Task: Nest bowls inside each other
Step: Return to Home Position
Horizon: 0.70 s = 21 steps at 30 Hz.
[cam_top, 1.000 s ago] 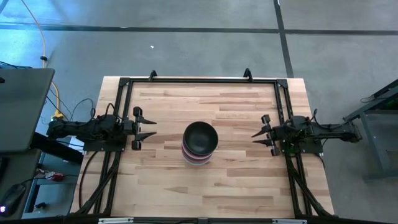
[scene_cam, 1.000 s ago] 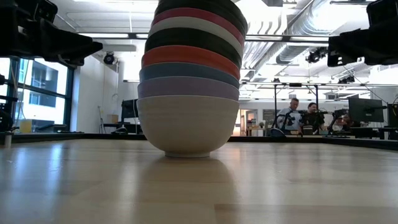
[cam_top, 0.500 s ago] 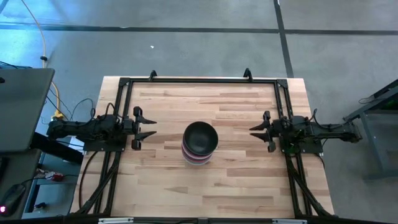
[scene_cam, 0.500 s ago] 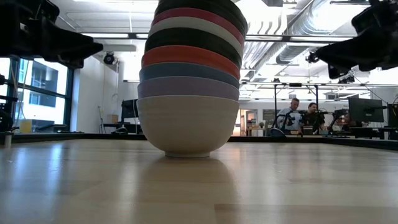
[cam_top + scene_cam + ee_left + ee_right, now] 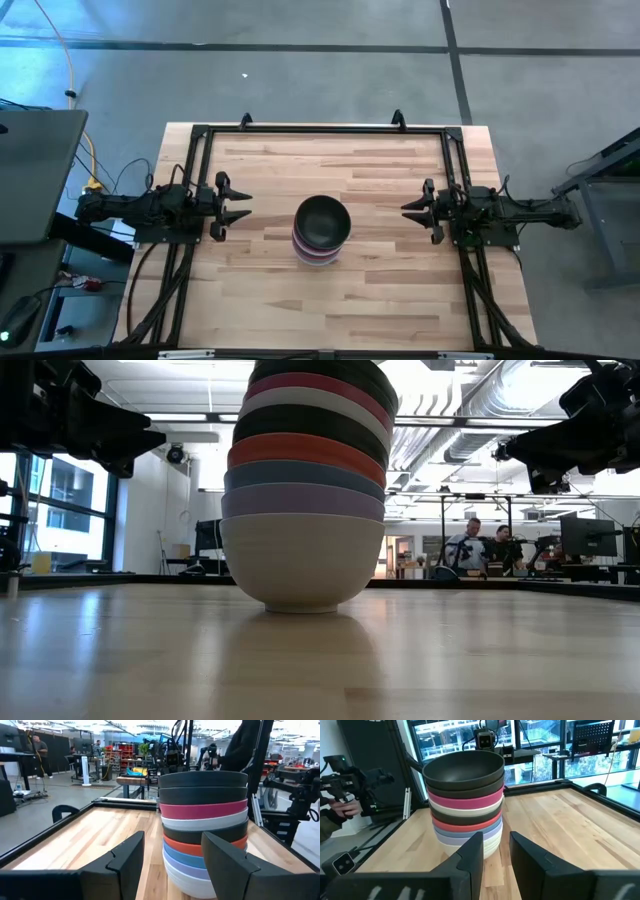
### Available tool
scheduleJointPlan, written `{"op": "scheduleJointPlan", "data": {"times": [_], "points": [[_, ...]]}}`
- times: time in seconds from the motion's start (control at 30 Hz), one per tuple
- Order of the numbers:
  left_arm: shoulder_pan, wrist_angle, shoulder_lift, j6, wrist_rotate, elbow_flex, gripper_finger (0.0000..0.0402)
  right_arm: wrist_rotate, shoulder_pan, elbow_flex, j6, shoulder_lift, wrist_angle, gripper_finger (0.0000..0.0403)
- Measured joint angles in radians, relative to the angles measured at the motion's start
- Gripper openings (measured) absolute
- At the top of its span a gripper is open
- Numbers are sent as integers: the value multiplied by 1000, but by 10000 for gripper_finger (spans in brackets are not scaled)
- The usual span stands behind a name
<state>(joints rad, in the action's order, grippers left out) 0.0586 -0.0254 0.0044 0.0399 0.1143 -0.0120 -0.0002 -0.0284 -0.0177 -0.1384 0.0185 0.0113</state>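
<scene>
All nine bowls (image 5: pixel 321 231) are nested in one stack near the centre of the worktop (image 5: pixel 390 290): cream at btm, then lavender, blue, red-pink, black, white, magenta, w/ two black on top. The left pincer (image 5: pixel 244 206) is held at the worktop's left edge, fingers about half open, nothing gripped. The right pincer (image 5: pixel 412 212) is held at the right edge, fingers only narrowly parted, nothing gripped. Both are pointed at the stack, well apart from it.

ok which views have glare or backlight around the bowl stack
Low view: ceiling lights behind the bowl stack backlight it, and the table has a soft sheen. High view: even light, no glare. Right wrist view: bright windows behind the stack.
</scene>
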Motion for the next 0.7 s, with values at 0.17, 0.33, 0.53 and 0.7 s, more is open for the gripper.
{"op": "scheduleJointPlan", "data": {"times": [0.17, 0.33, 0.53, 0.7], "points": [[0, 0, 0, 2, 0, 0, 186, 0, 0, -1, 7, 0, 1, 85], [0, 0, 0, 2, 0, 0, 186, 0, 0, -1, 7, 0, 1, 85], [0, 0, 0, 2, 2, 0, 186, 0, 0, -1, 7, 0, 1, 85], [0, 0, 0, 2, 2, 0, 186, 0, 0, -1, 7, 0, 1, 85]]}}
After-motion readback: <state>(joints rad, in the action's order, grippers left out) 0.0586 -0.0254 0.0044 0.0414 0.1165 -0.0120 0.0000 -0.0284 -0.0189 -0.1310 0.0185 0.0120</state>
